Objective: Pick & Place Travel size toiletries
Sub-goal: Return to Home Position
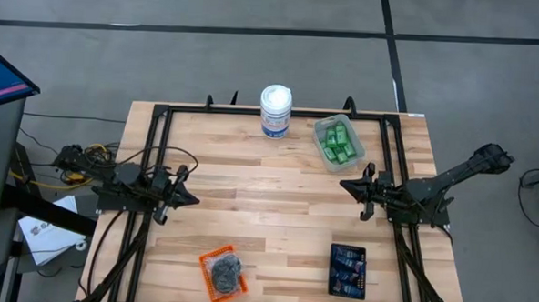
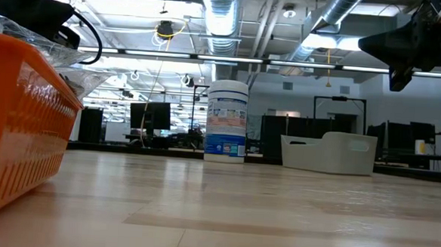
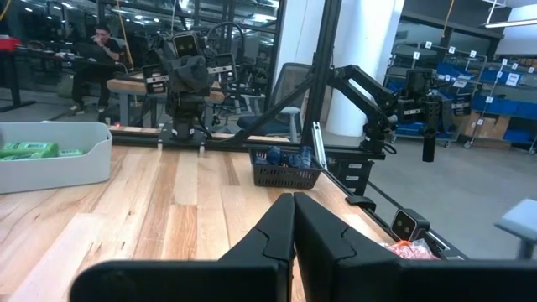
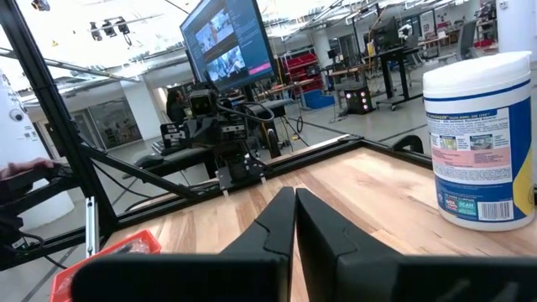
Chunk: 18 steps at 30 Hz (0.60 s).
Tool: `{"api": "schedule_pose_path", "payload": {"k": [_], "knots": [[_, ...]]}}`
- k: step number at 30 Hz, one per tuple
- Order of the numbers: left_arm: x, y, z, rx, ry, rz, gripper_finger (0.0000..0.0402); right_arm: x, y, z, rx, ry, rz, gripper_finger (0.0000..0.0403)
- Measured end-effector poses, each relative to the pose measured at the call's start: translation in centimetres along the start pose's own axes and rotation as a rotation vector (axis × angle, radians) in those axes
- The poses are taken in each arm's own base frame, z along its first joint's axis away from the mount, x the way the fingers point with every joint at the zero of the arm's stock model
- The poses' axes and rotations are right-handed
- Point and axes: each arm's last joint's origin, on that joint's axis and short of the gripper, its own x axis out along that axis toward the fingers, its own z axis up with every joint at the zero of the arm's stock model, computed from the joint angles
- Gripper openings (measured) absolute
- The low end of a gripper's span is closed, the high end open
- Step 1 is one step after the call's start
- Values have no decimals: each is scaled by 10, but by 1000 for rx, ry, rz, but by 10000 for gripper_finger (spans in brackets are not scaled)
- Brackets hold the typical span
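The travel size toiletries lie in three trays. Green bottles (image 1: 339,142) fill a clear tray (image 1: 320,126) at the far right. Dark blue tubes (image 1: 347,262) sit in a black tray (image 1: 360,284) at the near right, and grey pucks (image 1: 225,272) sit in an orange tray (image 1: 206,259) near the front edge. My left gripper (image 1: 194,200) hovers shut at the table's left side, pointing level toward the right. My right gripper (image 1: 344,184) hovers shut at the right side, pointing left. In each wrist view, the fingertips of the left gripper (image 3: 294,201) and the right gripper (image 4: 294,195) meet with nothing between them.
A tall white canister (image 1: 276,110) with a blue label stands at the far edge, left of the clear tray. A black metal frame (image 1: 158,119) runs along the table's sides. Bare wood lies between the two grippers. A person (image 3: 99,52) sits in the room beyond.
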Motion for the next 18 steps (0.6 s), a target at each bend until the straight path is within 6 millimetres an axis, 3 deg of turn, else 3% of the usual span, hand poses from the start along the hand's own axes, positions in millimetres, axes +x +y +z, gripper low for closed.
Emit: {"api": "schedule_pose_path", "payload": {"k": [7, 18], "knots": [[0, 4, 1, 1, -10, 36, 1, 0, 0, 0, 0, 0, 0, 6], [-1, 22, 4, 13, -42, 230, 1, 0, 0, 0, 0, 0, 0, 6]]}}
